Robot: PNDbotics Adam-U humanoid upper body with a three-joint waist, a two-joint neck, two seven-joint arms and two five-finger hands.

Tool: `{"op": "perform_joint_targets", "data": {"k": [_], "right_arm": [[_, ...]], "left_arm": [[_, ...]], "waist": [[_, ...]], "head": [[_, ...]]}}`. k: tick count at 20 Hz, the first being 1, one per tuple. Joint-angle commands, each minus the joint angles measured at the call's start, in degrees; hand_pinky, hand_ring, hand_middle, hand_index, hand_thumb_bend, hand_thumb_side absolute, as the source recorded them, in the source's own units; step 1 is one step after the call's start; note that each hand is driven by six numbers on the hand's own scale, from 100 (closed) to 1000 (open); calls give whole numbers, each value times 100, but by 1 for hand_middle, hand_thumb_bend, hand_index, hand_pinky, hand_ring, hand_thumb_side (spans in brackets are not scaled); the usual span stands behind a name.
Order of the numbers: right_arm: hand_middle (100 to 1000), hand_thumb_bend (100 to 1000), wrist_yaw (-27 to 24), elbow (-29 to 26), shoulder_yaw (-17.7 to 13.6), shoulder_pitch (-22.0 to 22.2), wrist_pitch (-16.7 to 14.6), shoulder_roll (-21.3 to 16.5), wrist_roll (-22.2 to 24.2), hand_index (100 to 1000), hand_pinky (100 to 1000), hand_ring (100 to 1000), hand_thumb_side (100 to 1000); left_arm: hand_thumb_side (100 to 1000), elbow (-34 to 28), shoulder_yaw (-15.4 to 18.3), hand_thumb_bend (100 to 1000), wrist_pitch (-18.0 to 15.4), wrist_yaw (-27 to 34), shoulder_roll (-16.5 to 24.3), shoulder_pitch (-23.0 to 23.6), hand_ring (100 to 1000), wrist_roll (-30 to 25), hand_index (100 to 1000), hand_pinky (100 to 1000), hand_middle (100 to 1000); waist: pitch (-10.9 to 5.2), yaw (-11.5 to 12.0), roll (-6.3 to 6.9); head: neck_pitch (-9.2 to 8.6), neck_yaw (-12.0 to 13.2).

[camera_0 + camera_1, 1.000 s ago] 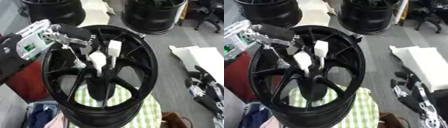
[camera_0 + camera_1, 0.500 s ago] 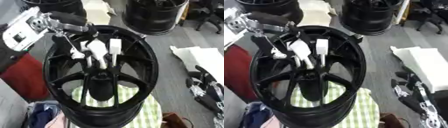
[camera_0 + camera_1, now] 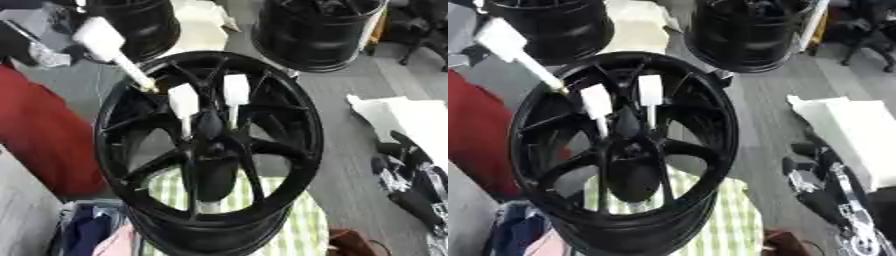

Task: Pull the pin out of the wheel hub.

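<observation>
A black wheel hub point(image 3: 293, 125) lies tilted on a green checked cloth point(image 3: 302, 232) in the middle. Two white-headed pins stand near its centre, one point(image 3: 183, 101) on the left and one point(image 3: 236, 90) on the right. A third pin point(image 3: 102, 38) hangs slanted at the upper left, its tip over the hub's left rim. My left hand point(image 3: 37, 49) shows only as blurred dark and silver parts at the upper left edge, by that pin's white head, and seems to hold it. My right hand point(image 3: 826, 182) rests by the lower right edge, fingers relaxed.
Two more black wheels stand at the back, one point(image 3: 325, 30) on the right and one point(image 3: 140, 22) on the left. A white sheet point(image 3: 411, 117) lies to the right. A red object point(image 3: 35, 135) stands left of the hub, with blue cloth point(image 3: 83, 232) below it.
My left hand has gone up and to the left, out to the view's edge, carrying a white-headed pin away from the hub's centre. Two pins stay in the hub. The right hand has stayed put.
</observation>
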Motion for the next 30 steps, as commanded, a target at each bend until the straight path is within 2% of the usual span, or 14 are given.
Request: {"op": "perform_joint_targets", "data": {"k": [1,2,5,6,8,9,11,13,16,17,23,26,30], "right_arm": [[754,262,26,-53,-72,-49,-8,-102,-29,957,708,850,429],[754,262,27,-55,-73,-54,-8,-101,-29,957,708,850,429],[754,263,31,-59,-82,-69,-4,-95,-34,957,708,850,430],[754,264,29,-59,-84,-64,-2,-95,-37,957,708,850,430],[754,264,25,-57,-86,-47,3,-93,-40,957,708,850,430],[754,264,24,-58,-87,-49,3,-90,-42,957,708,850,430],[754,263,25,-62,-89,-67,4,-78,-43,957,708,850,431],[754,264,21,-62,-93,-62,5,-74,-45,957,708,850,431],[754,263,17,-59,-113,-54,11,-58,-69,957,708,850,432],[754,263,14,-60,-114,-49,9,-49,-75,957,708,850,432],[754,263,-24,-79,-86,-90,1,3,-68,957,707,850,431],[752,263,-50,-91,-83,-116,-9,22,-95,956,706,848,430],[747,263,-89,-95,-74,-102,-30,51,-161,954,703,842,427]], "left_arm": [[145,344,617,100,-140,-105,290,377,630,5,638,772,457],[143,460,714,100,-119,-187,251,530,634,71,647,772,464],[160,820,939,100,-23,-633,26,921,731,220,837,799,676],[229,930,984,220,4,-817,-63,1014,756,283,890,812,747],[306,1159,1047,355,69,-1124,-277,1169,773,448,924,826,791],[395,1236,1078,506,97,-1259,-375,1228,790,545,949,839,826],[473,1337,1197,627,198,-1548,-624,1370,795,786,963,849,842],[504,1369,1318,665,289,-1705,-867,1512,792,1019,967,850,845],[554,1258,1644,616,447,-1505,-1313,1773,767,1581,961,836,824],[588,1148,1744,535,502,-1399,-1462,1859,758,1803,957,831,815],[586,-325,2184,310,925,-824,-2723,2320,725,2872,930,805,785],[546,-1040,2271,257,1274,-569,-3365,2389,706,3324,912,789,766],[529,-1625,2208,235,1681,-339,-4006,2461,681,3727,905,774,748]], "waist": [[-54,30,2],[-48,40,-3],[-26,52,-21],[-25,50,-24],[-24,36,-31],[-18,28,-36],[-3,17,-51],[2,16,-59],[15,18,-71],[21,21,-76],[99,41,-127],[129,18,-151],[142,-11,-162]], "head": [[-12,-37],[-12,-42],[-12,-30],[-12,-23],[-12,-17],[-12,-19],[-12,-34],[-12,-43],[-12,-44],[-12,-55],[-12,-63],[-12,-36],[-12,1]]}}
